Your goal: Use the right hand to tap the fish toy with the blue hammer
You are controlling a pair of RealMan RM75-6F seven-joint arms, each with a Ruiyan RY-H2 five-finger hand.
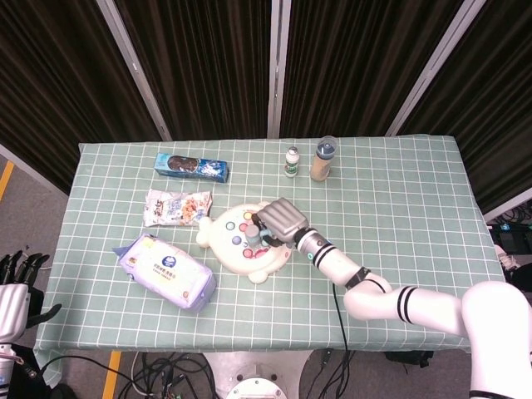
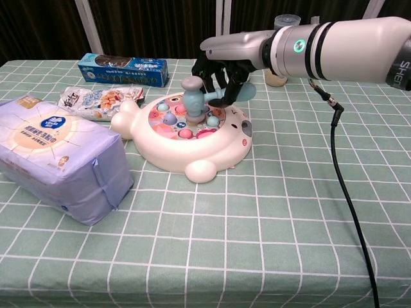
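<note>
The cream fish toy (image 1: 226, 243) (image 2: 186, 142) lies mid-table with coloured pegs on its top. My right hand (image 1: 281, 219) (image 2: 218, 67) hovers over its right half and grips the handle of the blue hammer (image 2: 193, 97) (image 1: 253, 233). The hammer head points down onto the pegs near the toy's middle; whether it touches them I cannot tell. My left hand (image 1: 18, 281) hangs off the table's left edge with fingers apart, holding nothing.
A purple tissue pack (image 1: 165, 272) (image 2: 54, 157) lies left of the toy. A snack bag (image 1: 176, 207) (image 2: 96, 100) and a blue box (image 1: 192, 167) (image 2: 123, 69) sit behind it. A small bottle (image 1: 292, 161) and a lidded cup (image 1: 323, 159) stand at the back.
</note>
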